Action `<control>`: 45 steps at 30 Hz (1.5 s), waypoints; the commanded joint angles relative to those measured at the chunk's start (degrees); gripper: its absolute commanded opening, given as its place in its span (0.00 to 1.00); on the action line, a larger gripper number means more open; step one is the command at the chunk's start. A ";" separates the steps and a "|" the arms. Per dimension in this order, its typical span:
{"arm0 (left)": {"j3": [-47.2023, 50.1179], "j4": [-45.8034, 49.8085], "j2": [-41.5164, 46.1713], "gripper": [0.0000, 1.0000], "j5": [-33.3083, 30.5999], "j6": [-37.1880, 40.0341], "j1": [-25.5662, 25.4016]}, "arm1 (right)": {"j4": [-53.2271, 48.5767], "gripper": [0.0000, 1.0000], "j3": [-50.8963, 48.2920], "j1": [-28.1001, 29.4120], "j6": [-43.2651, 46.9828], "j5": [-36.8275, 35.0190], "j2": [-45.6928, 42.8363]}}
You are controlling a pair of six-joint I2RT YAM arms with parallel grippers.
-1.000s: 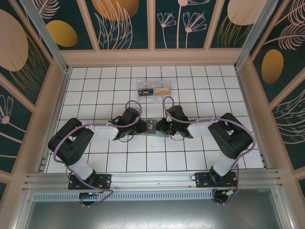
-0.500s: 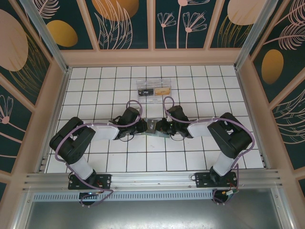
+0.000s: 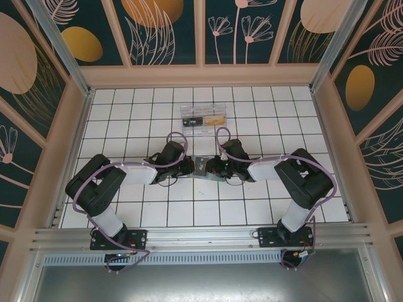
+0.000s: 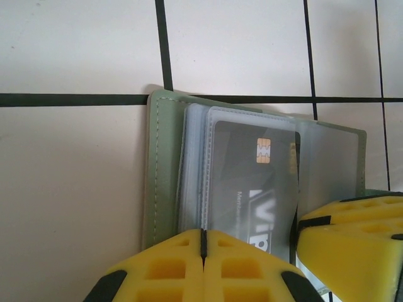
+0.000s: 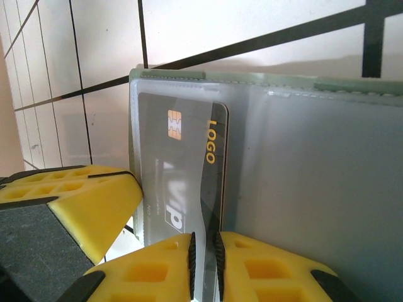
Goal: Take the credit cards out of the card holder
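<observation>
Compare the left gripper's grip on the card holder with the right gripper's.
The left gripper has its jaws pressed to a bare seam; the right gripper shows a narrow slot with a sleeve edge in it. In the top view the left gripper reaches the card holder from the left, the right gripper from the right. Both have yellow fingers and clamp the holder at its dark card.

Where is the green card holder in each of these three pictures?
Top external: card holder, small, dead centre.
Left wrist: card holder across the middle, green cover leftward.
Right wrist: card holder centre and right, clear sleeves facing.
Shared landmark: dark chip card, both wrist views.
</observation>
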State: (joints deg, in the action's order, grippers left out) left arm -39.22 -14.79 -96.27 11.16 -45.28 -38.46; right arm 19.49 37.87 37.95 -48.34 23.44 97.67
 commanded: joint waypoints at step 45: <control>-0.07 4.15 -3.39 0.00 -0.94 -1.74 -0.02 | 9.10 0.00 -8.27 -3.43 -3.21 3.45 -3.35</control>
State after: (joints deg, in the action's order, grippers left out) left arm -39.79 -15.84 -98.06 11.68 -46.19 -38.30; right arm 27.07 31.16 35.05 -50.52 25.69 95.70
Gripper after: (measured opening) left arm 0.063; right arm 0.054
